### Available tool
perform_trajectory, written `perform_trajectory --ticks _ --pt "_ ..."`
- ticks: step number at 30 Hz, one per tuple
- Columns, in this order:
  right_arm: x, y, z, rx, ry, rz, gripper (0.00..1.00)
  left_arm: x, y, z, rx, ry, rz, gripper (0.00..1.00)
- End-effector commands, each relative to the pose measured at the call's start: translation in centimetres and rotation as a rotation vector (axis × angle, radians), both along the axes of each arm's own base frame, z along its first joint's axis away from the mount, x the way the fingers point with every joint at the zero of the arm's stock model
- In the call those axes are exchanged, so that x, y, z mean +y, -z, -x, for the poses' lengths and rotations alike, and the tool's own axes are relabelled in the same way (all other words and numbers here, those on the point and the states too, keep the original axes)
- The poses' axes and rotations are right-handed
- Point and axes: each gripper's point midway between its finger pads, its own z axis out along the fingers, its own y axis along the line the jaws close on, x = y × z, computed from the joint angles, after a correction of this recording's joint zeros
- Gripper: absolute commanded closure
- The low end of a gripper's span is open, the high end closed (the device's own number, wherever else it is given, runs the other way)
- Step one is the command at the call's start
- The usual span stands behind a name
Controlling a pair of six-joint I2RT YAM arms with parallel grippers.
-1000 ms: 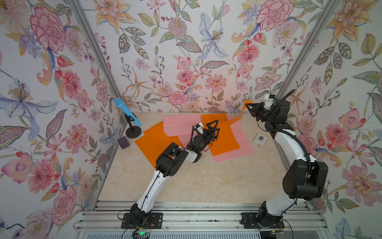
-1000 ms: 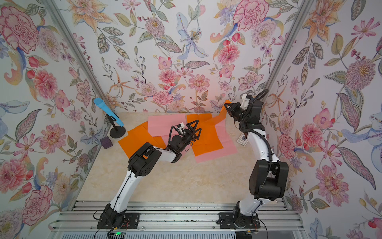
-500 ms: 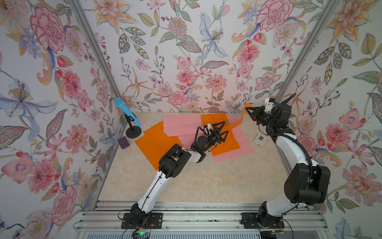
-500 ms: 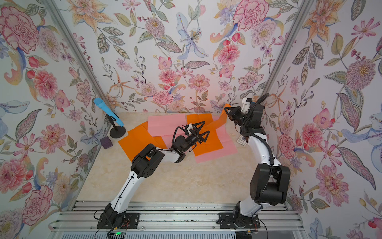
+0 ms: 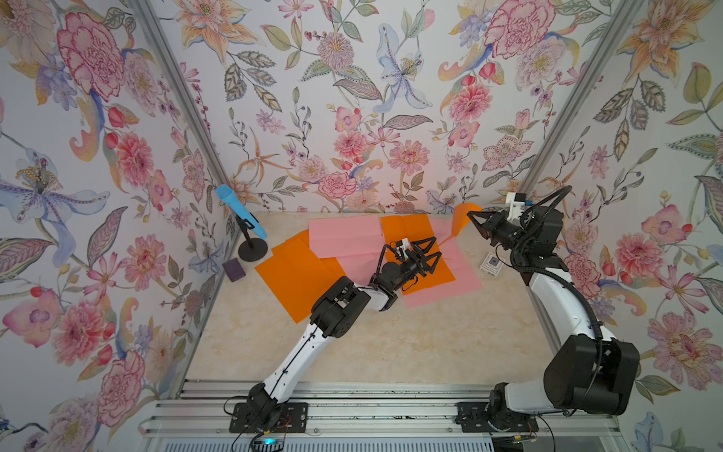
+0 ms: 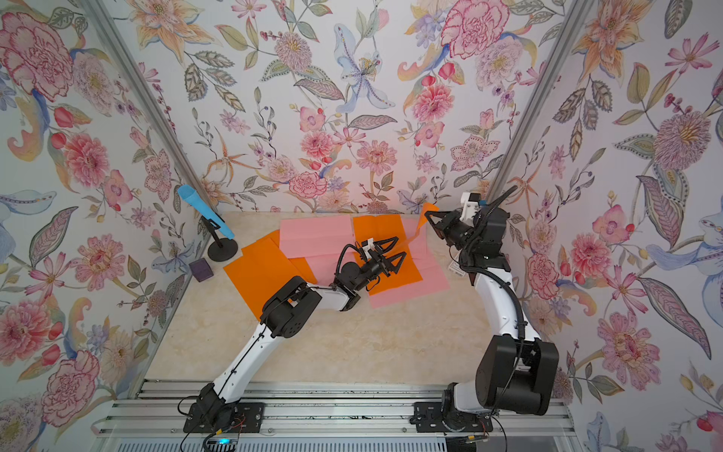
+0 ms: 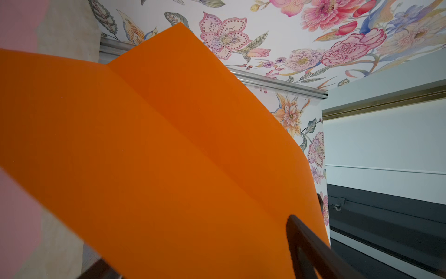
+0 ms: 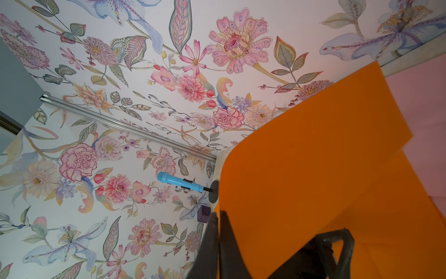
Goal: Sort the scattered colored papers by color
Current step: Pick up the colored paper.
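Open left claw (image 5: 438, 246) has advanced along orange sheet (image 5: 461, 219); right claw (image 5: 469, 213) stays pinching it.

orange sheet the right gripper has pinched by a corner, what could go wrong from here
The right gripper holds the orange sheet only by one corner, so it may slip or tear if pulled. The left gripper hangs open over the part lying on a pink sheet; closing there might catch or drag the pink too.
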Motion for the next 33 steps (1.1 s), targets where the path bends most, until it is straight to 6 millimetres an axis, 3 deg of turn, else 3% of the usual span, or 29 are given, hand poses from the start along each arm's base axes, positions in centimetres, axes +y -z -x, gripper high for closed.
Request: perform_trajectory --ticks 1,6,15,22,28,33 --pt "-0.5 -1.1 1.6 -0.037 -0.008 0.015 0.92 0.7 -1.7 0.3 0.095 0.089 0.172 0.26" --pt "-0.8 -0.4 2.7 -0.02 -0.009 0.025 0.91 1.1 -2.1 0.3 0.077 0.09 0.2 0.49" --pt "-0.8 1.6 5.0 0.018 -0.009 0.058 0.87 3.2 -2.8 -0.3 0.045 0.058 0.199 0.53" --pt "-0.8 2.9 6.6 0.04 -0.009 0.095 0.85 3.9 -3.2 -0.7 -0.012 0.065 0.108 0.7" --pt "-0.8 3.7 7.3 0.049 -0.014 0.123 0.82 4.0 -2.0 -0.1 -0.048 0.095 -0.055 0.73" --pt "-0.8 4.3 7.6 0.06 -0.014 0.127 0.81 3.9 -0.2 0.8 -0.083 0.151 -0.244 0.83"
